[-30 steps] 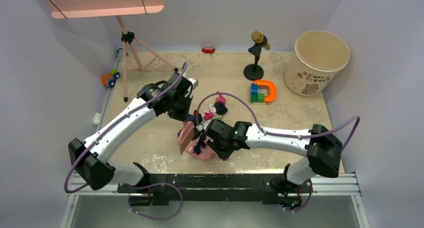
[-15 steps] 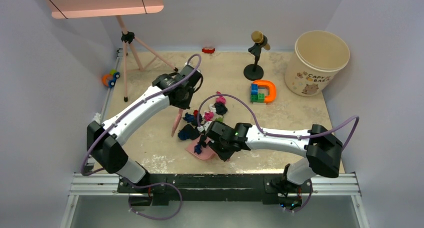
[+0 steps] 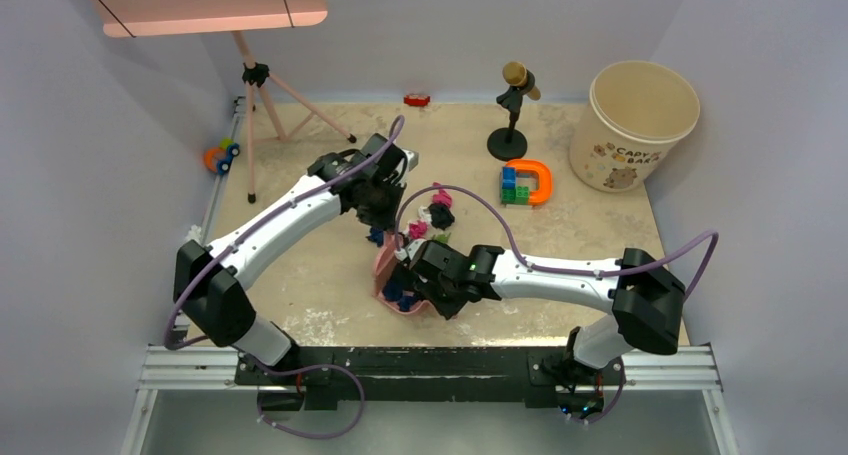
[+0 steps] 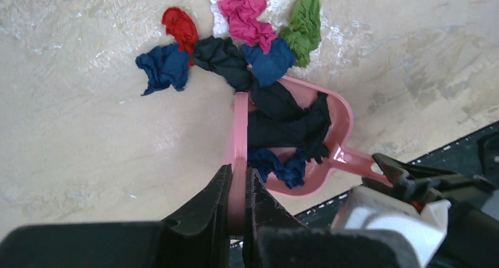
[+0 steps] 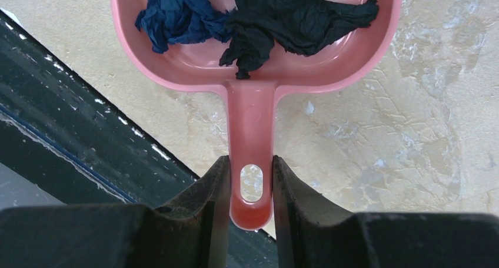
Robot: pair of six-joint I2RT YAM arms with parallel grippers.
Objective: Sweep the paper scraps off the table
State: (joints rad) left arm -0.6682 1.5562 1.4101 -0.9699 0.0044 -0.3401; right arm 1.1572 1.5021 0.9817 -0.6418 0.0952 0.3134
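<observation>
My left gripper (image 4: pixel 238 174) is shut on the pink brush (image 4: pixel 240 132), which I see edge-on at the mouth of the pink dustpan (image 4: pixel 340 122). Navy and black paper scraps (image 4: pixel 288 126) lie in the pan. Red (image 4: pixel 179 23), navy (image 4: pixel 165 68), black (image 4: pixel 220 53), blue (image 4: pixel 268 62), magenta (image 4: pixel 250 9) and green (image 4: pixel 306 23) scraps lie on the table (image 4: pixel 76 132) just beyond the brush tip. My right gripper (image 5: pixel 250 168) is shut on the dustpan handle (image 5: pixel 250 126); the pan rests flat near the front edge (image 3: pixel 405 303).
A beige bucket (image 3: pixel 640 125) stands at the back right. A microphone stand (image 3: pixel 512 115), a block stack in an orange U (image 3: pixel 525 183), a red toy car (image 3: pixel 417 100) and a pink tripod (image 3: pixel 265 105) stand at the back. The black front rail (image 3: pixel 430 365) lies just in front of the pan.
My left arm swung the brush out to the back left, then drew it back to the dustpan mouth. More dark scraps now lie in the pan. The right arm held still.
</observation>
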